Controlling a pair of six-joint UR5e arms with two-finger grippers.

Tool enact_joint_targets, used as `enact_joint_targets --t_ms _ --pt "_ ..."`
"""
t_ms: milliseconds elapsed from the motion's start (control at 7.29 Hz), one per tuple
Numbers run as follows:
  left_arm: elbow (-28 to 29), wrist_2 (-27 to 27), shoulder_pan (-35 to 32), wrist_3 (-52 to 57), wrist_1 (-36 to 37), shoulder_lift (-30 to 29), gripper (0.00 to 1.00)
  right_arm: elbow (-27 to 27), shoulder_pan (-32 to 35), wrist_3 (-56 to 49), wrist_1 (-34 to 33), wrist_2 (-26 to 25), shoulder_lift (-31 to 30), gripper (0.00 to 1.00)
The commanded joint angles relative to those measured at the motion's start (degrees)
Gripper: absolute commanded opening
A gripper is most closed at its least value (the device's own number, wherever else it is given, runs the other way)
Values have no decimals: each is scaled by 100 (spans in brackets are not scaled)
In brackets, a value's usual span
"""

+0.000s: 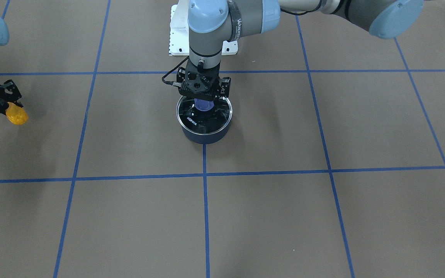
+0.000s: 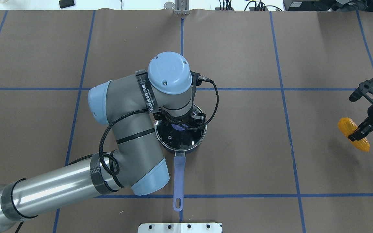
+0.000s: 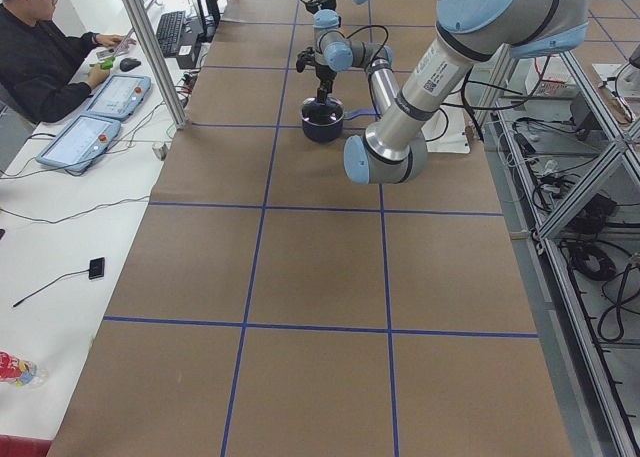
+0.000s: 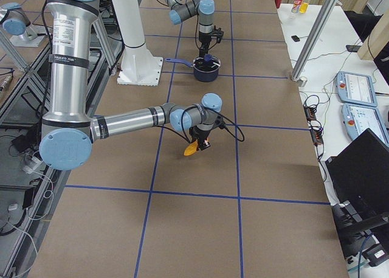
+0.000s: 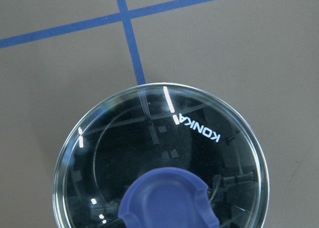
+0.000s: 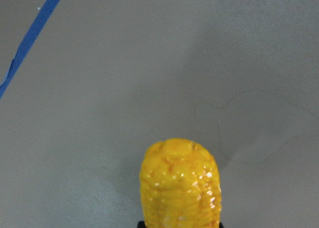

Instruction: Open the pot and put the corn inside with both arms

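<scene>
The navy pot point(image 1: 205, 137) stands at the table's middle with its glass lid point(image 1: 208, 120) on it. Its lavender handle point(image 2: 179, 181) points toward the robot base. My left gripper point(image 1: 204, 100) hangs straight over the lid's lavender knob point(image 5: 167, 200). Its fingers are hidden, so I cannot tell if it grips. My right gripper point(image 2: 358, 133) is shut on the yellow corn point(image 2: 344, 124) and holds it above the table far to the pot's right. The corn also shows in the front view point(image 1: 16, 115) and in the right wrist view point(image 6: 180, 188).
The white robot base plate point(image 1: 178, 34) lies behind the pot. Blue tape lines cross the brown table cover point(image 1: 284, 216). An operator point(image 3: 40, 47) sits at a side desk beyond the table's far edge.
</scene>
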Motion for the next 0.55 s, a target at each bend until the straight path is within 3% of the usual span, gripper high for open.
enact_joint_targets --t_ms 0,412 --pt "122 0 0 -47 -117 -6 92 -16 -4 0 0 0 3 32" --pt "123 0 -8 -30 -117 -15 89 -24 -13 0 0 -9 21 32"
